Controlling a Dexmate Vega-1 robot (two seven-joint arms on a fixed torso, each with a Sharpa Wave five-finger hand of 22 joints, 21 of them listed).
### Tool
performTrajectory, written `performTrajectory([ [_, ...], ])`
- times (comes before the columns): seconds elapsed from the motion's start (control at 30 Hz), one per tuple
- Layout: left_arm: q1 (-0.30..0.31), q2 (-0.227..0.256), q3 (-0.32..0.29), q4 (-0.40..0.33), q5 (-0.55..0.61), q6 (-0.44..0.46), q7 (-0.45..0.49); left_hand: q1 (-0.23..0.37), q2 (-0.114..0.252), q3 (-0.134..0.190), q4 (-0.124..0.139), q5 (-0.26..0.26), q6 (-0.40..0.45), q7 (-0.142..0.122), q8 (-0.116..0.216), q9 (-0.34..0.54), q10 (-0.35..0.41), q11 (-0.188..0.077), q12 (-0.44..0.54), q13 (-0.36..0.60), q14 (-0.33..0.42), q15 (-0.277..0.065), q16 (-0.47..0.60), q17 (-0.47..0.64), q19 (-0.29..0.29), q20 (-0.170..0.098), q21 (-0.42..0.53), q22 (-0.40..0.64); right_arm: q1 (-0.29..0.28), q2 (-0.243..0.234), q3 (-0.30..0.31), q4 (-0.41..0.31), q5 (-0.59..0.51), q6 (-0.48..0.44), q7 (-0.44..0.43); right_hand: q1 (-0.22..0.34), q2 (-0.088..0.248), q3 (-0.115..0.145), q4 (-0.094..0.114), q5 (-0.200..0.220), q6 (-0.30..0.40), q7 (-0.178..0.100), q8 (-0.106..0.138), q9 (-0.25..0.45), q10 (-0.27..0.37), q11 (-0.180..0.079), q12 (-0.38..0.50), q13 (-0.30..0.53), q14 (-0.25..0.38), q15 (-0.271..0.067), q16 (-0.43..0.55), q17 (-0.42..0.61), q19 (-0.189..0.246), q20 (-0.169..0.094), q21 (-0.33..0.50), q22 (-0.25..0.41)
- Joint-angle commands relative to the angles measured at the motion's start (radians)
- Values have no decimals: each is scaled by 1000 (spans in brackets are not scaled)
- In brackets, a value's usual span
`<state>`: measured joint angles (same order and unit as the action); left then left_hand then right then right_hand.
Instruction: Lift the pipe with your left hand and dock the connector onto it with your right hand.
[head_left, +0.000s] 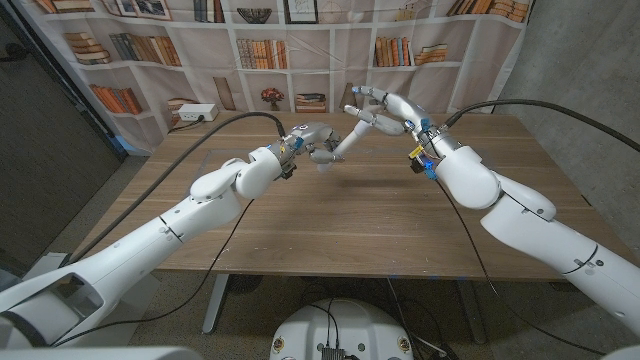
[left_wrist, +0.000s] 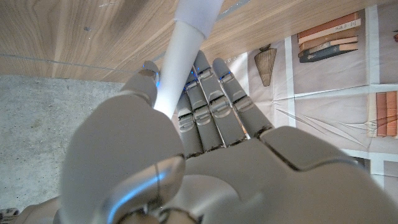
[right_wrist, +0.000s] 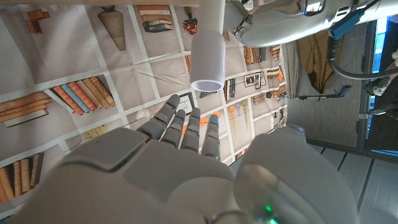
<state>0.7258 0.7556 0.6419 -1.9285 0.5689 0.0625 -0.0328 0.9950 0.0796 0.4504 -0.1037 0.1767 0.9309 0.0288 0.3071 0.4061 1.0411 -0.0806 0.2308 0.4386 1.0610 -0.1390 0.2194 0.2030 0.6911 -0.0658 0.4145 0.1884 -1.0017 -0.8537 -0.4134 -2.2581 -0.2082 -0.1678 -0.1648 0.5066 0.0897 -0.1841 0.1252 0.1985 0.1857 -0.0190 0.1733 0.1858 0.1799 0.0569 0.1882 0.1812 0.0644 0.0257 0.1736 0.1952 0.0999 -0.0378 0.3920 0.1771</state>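
Observation:
My left hand (head_left: 308, 140) grips a white pipe (head_left: 345, 140) above the middle of the table and holds it tilted up toward the right hand. In the left wrist view the pipe (left_wrist: 174, 74) runs between the thumb and the curled fingers. A wider white connector (right_wrist: 207, 59) sits over the pipe's far end, its open mouth facing my right hand (right_wrist: 186, 134). The connector (left_wrist: 198, 15) also appears as a thicker sleeve in the left wrist view. The right hand (head_left: 385, 110) hovers just beyond that end, fingers spread, holding nothing.
The wooden table (head_left: 340, 220) spreads below both arms. A white box (head_left: 195, 113) lies at its back left corner. Black cables (head_left: 240, 118) arc over the table to each wrist. A printed bookshelf backdrop (head_left: 260, 50) hangs behind.

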Motion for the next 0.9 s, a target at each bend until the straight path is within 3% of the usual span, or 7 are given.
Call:
performTrajectory([
  [0.03, 9, -9, -6, 6, -36, 1, 13, 53, 59, 67, 63, 7, 57, 48, 1, 3, 20, -8, -3, 0, 7, -2, 5, 2, -4, -23, 5, 3, 5, 29, -24, 25, -39, 39, -16, -56, -6, -22, 23, 10, -37, 10, 0, 1, -33, 1, -5, 0, -27, 0, 6, -2, -20, -13, -20, 3],
  [0.13, 11, -10, -7, 9, -50, -1, 13, 53, 59, 68, 63, 7, 58, 50, 1, 4, 19, -6, -4, 0, 5, -2, 4, 2, -4, -24, 5, 3, 8, 41, -28, 33, -45, 51, -22, -87, -12, -35, 30, 14, -40, 6, 5, 0, -55, -2, -6, -1, -50, 7, 3, -3, -39, -11, -36, 3],
  [0.9, 24, -6, 3, -18, -56, 29, 12, 52, 57, 70, 63, 6, 59, 48, -2, 8, 21, -5, -6, 2, 7, 0, 5, 2, -4, -24, 9, 3, 51, 91, -60, 79, -88, 70, -15, -148, -24, -64, 32, 28, -72, -3, 6, -1, -102, -4, -6, -1, -96, 19, 3, -5, -79, -6, -75, 2],
])
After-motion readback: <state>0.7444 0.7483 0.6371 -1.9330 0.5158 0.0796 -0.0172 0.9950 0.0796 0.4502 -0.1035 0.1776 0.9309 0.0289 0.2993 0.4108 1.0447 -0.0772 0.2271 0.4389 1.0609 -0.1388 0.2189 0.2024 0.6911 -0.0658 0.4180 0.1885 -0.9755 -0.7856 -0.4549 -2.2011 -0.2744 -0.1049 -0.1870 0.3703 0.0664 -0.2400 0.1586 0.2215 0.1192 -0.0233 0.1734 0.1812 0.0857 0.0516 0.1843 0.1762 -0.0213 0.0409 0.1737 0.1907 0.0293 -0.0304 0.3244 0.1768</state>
